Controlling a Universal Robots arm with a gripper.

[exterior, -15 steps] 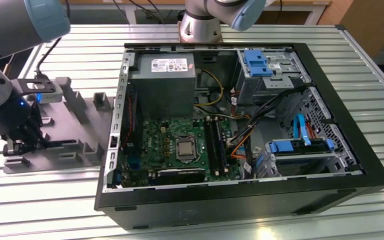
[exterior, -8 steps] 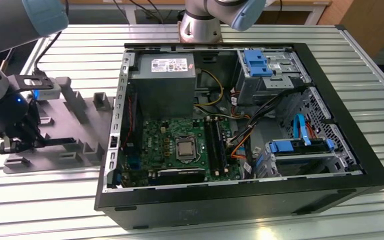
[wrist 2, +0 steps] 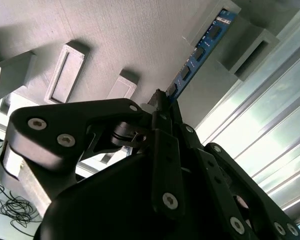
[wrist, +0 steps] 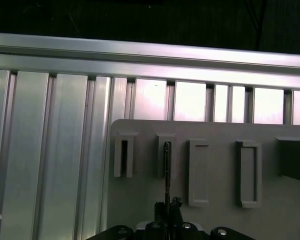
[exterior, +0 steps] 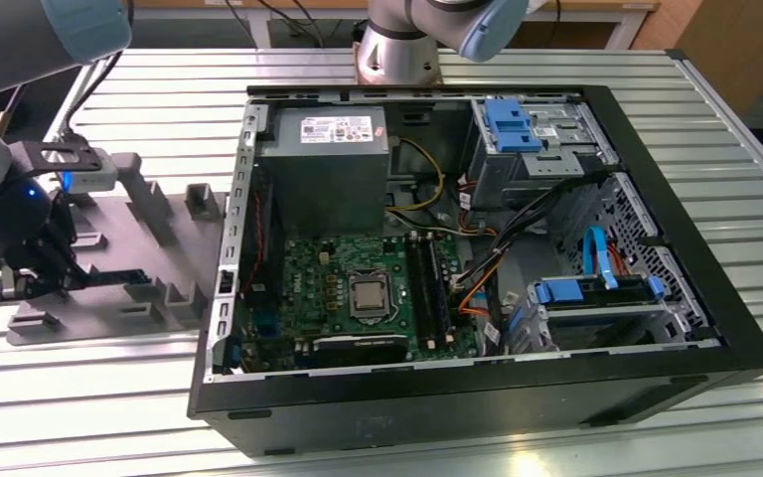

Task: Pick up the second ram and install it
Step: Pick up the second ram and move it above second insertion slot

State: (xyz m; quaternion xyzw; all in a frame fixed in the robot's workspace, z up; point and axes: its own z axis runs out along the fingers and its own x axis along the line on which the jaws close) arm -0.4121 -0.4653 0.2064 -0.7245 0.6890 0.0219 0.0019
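Start at the gripper point(wrist 2: 162, 97) in the second wrist view. Its jaws are pinching the middle of the memory stick point(wrist 2: 202, 50), pressing on both faces of the blue board with no gap showing.

In the first wrist view you are seeing the stick point(wrist: 167, 165) edge-on, running from the jaws into a slotted holder block point(wrist: 161, 150). As far as you can tell, its far end is sitting between the grey blocks of the holder tray point(exterior: 130, 258), so it is not yet lifted clear.

In the exterior view the gripper point(exterior: 31, 278) is standing over that tray at the exterior view's left, well apart from the open computer case point(exterior: 488, 397) lying on the slatted table point(exterior: 90, 417). Inside the case the motherboard point(exterior: 309, 273) is lying exposed, with its long black memory slots point(exterior: 428, 288) just beside the processor socket. You cannot tell whether any slot is already holding a stick.

Judged from this, the grasp is made. Lifting the stick out, carrying it to the case and seating it are all remaining.
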